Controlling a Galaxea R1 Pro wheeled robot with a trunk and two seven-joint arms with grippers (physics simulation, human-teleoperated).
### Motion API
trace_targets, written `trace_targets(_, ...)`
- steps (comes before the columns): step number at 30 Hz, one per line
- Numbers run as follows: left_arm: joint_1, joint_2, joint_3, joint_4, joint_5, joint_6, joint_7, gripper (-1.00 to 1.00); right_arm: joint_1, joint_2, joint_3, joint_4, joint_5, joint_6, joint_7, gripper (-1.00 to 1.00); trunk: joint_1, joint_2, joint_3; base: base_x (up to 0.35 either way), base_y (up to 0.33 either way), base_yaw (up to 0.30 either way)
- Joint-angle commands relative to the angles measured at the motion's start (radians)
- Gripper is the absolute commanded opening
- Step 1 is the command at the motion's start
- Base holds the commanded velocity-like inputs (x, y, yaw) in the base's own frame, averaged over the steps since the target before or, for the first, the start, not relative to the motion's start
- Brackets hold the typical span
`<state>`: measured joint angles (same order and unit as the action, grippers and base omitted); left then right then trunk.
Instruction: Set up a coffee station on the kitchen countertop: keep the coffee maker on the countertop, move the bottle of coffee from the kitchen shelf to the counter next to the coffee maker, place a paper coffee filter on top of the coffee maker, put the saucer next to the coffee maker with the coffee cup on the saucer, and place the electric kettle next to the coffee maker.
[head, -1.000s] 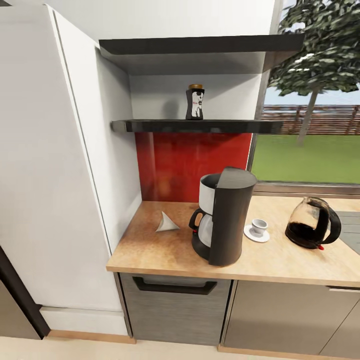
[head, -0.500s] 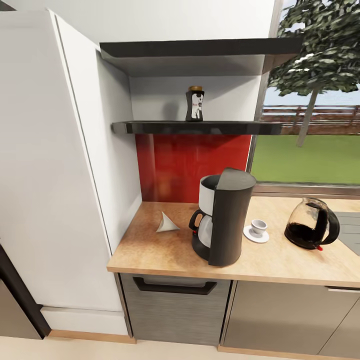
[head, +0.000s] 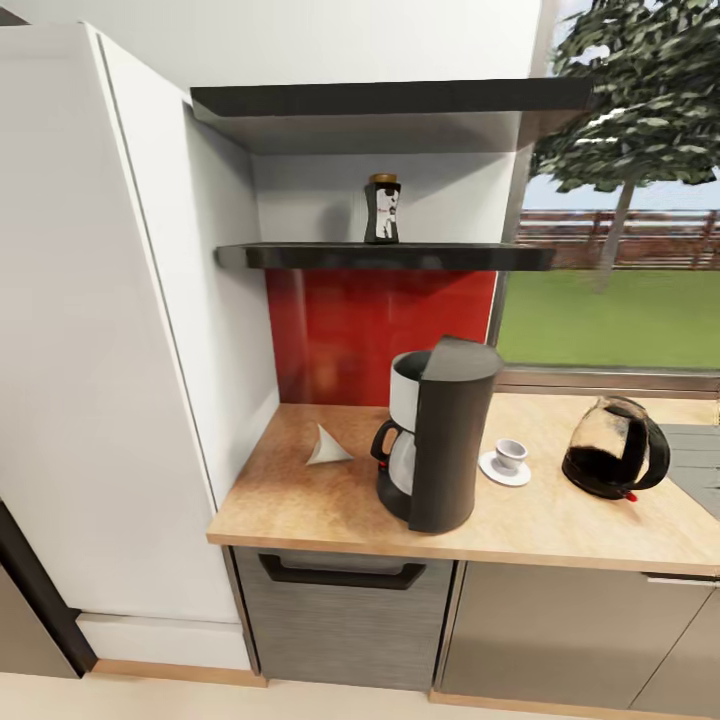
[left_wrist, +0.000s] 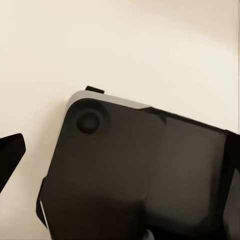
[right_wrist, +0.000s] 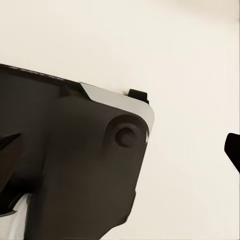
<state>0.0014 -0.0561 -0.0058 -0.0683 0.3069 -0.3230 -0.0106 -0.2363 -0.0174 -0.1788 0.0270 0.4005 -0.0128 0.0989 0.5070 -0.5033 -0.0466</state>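
Observation:
The coffee maker (head: 440, 450) stands on the countertop (head: 290, 505), its carafe facing left. The paper coffee filter (head: 328, 447) lies on the worktop to its left. On its right the coffee cup (head: 510, 454) sits on the saucer (head: 493, 470), and farther right is the electric kettle (head: 612, 461). The bottle of coffee (head: 382, 209) stands upright on the dark kitchen shelf (head: 300, 256) above. My left gripper (left_wrist: 120, 150) and right gripper (right_wrist: 120, 150) hang over the pale floor and the robot's dark base, fingertips (right_wrist: 232, 150) wide apart, holding nothing.
A tall white cabinet (head: 100, 320) borders the counter on the left. A second dark shelf (head: 380, 100) hangs above the first. A red backsplash (head: 380, 330) and a window (head: 610, 300) back the counter. Grey cabinet fronts (head: 340, 610) sit below; a sink edge (head: 700, 455) shows far right.
The whole picture has shifted slightly left, so the camera moved. Nothing on the counter or shelf has moved.

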Motion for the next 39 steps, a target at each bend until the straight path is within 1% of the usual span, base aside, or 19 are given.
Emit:
trace_targets(1,0.0,0.0,0.0,-0.001,0.007,-0.003,-0.001,1.0,-0.001,-0.001,-0.01,0.002,0.008,-0.002,0.002,1.0,0.0,-0.002,-0.002,0.0,-0.256,0.0)
trace_targets(12,0.0,-0.005,-0.006,0.001,0.002,-0.004,0.0,1.0,-0.001,-0.011,-0.014,0.001,0.007,-0.008,-0.019,1.0,0.0,-0.002,-0.002,0.0,-0.302,0.0)
trace_targets(17,0.0,-0.005,-0.006,0.001,0.002,-0.004,0.0,1.0,-0.001,-0.024,-0.016,0.001,0.003,-0.052,-0.018,1.0,0.0,-0.002,-0.002,0.0,-0.329,0.0)
trace_targets(20,0.0,-0.006,-0.009,0.002,-0.001,-0.005,0.0,1.0,-0.001,-0.026,-0.018,0.001,0.001,-0.068,-0.018,1.0,0.0,-0.002,-0.002,0.0,-0.331,0.0)
trace_targets(39,0.0,-0.007,-0.01,0.002,-0.003,-0.005,0.0,1.0,-0.001,-0.025,-0.017,0.001,0.002,-0.078,-0.019,1.0,0.0,-0.002,-0.002,0.0,-0.331,0.0)
